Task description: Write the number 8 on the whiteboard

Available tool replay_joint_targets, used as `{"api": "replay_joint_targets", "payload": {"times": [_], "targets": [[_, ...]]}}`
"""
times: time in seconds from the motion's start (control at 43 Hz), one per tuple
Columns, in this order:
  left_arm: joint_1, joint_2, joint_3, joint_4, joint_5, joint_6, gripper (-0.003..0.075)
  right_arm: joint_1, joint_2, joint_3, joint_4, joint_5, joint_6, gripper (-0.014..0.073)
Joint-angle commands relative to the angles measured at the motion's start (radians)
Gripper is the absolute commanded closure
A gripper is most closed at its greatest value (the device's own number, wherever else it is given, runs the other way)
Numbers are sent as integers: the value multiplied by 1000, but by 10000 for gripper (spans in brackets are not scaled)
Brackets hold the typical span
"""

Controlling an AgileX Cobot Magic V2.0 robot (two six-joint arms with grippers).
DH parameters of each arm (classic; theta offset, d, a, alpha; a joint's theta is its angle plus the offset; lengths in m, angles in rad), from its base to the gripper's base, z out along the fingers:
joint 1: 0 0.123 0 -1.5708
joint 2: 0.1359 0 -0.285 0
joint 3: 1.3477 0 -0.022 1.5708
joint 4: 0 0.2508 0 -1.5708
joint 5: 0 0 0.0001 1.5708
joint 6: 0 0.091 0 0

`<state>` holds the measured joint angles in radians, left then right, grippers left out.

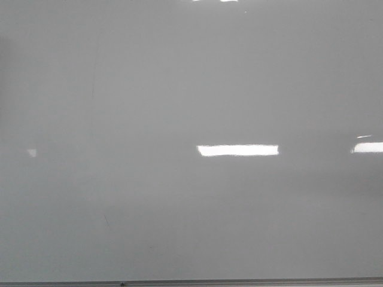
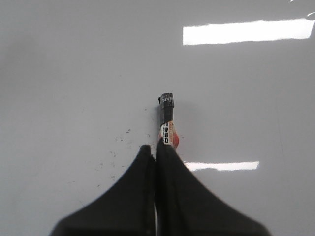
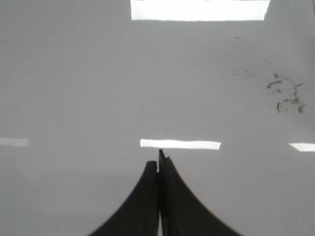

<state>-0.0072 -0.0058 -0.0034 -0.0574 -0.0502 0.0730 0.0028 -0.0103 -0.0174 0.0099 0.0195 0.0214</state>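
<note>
from where i stand the whiteboard point(image 1: 179, 89) fills the whole front view, glossy grey, with bright strips of reflected light at the centre right and far right, and its thin metal edge along the bottom of the frame. no number 8 shows on it anywhere; only faint scratches at left and lower left. neither arm appears in that view.

in the left wrist view the left gripper point(image 2: 155, 150) has its fingers point(image 2: 172, 187) closed on nothing; a marker point(image 2: 167, 120) shows past the tips at the centre of the frame, dark end outward and a white and red label near the fingertips. a scatter of tiny dark specks point(image 2: 118, 147) lies on the board to the left of it. i cannot tell whether the marker tip touches the surface.

the right gripper point(image 3: 158, 164) is pressed closed with nothing visible between its fingers; smudged grey marks point(image 3: 288, 93) sit at the upper right of that frame.

my reading: writing has not begun, and the marker is not yet grasped. the next move calls for opening the left gripper and closing it on the marker, then tracing two joined loops without lifting.
</note>
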Motion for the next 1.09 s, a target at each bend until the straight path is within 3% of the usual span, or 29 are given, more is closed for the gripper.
{"api": "replay_joint_targets", "payload": {"times": [0.0, 0.326, 0.581, 1.07], "targets": [[1, -12, -83, -6, -66, -12, 741, -6, -17, -125, 14, -6, 2, 662], [1, 133, -463, -6, 252, -12, 741, -6, 170, -510, 14, 275, 2, 662], [1, 333, -695, -6, 479, -12, 741, -6, 373, -705, 14, 455, 2, 662], [1, 524, -653, -6, 532, -12, 741, -6, 613, -704, 12, 472, -27, 662]]}}
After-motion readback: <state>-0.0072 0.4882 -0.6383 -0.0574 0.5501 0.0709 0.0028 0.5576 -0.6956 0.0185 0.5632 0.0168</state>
